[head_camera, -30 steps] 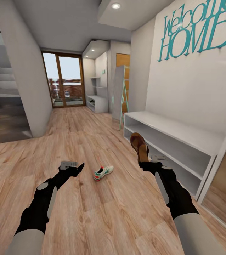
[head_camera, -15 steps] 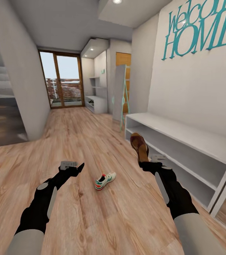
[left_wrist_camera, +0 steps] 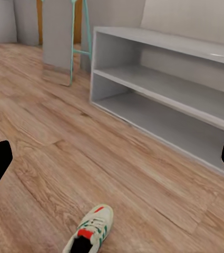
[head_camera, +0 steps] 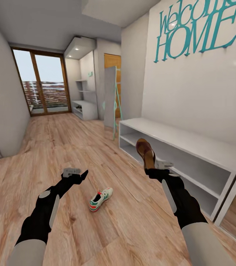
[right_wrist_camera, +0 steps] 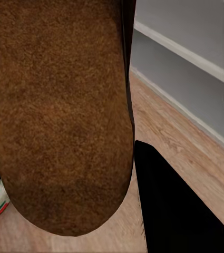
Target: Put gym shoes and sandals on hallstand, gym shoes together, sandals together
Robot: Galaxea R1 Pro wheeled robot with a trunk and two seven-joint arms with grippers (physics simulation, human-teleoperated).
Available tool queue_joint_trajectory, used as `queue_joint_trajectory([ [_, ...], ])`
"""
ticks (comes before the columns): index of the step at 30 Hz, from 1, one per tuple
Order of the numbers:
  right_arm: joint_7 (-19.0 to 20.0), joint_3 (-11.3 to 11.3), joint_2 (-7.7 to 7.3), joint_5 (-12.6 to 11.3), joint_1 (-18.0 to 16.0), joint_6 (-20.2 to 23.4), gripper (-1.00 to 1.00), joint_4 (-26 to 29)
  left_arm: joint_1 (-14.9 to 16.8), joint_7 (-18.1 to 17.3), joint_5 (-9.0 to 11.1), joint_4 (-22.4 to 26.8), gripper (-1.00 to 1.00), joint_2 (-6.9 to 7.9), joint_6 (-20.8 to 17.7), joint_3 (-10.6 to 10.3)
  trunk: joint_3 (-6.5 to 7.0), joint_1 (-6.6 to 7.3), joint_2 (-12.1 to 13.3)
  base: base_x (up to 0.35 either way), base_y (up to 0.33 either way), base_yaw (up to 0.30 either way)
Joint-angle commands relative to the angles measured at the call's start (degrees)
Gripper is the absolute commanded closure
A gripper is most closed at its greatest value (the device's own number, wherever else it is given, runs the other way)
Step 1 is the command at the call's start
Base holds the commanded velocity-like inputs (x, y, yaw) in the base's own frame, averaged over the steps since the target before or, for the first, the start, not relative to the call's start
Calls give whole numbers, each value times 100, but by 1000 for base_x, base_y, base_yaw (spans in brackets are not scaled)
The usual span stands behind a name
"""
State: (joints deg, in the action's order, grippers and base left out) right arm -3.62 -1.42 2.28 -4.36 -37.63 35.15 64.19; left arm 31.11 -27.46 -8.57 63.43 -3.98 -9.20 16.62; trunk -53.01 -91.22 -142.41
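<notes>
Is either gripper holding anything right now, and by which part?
The right gripper holds a sandal by its lower end, upright. The left gripper is open, empty.

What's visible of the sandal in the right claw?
The sandal is held upright in the right claw, toe end up, above the floor in front of the hallstand. Dark brown-maroon upper and tan footbed show. The right wrist view shows its brown, grainy sole close up. Strap detail is unclear.

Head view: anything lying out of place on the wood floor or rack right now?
One white lace-up sneaker with green stripes lies alone on the wood-plank floor, off the pale grey shoe rack, whose visible shelves are bare. The right gripper holds a brown sandal upright.
</notes>
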Motion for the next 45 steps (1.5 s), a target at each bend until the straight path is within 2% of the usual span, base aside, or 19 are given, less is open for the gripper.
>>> queue_joint_trajectory([
  [1,-51,-8,1,-65,-6,29,100,6,2,-47,-38,11,-100,-8,-29,26,-6,-2,-3,283,205,-211],
  [25,-51,-8,1,-65,-4,27,100,6,-8,-49,-48,11,-100,-7,-21,26,-6,-2,-3,222,238,-23],
  [37,-51,-8,1,-65,-6,27,100,6,-8,-49,-48,11,-100,-6,-20,31,-6,-2,-3,20,55,-197],
  [45,-51,-8,1,-65,-4,27,100,6,-8,-49,-41,11,-100,-8,-20,30,-6,-2,-3,-129,115,-18],
])
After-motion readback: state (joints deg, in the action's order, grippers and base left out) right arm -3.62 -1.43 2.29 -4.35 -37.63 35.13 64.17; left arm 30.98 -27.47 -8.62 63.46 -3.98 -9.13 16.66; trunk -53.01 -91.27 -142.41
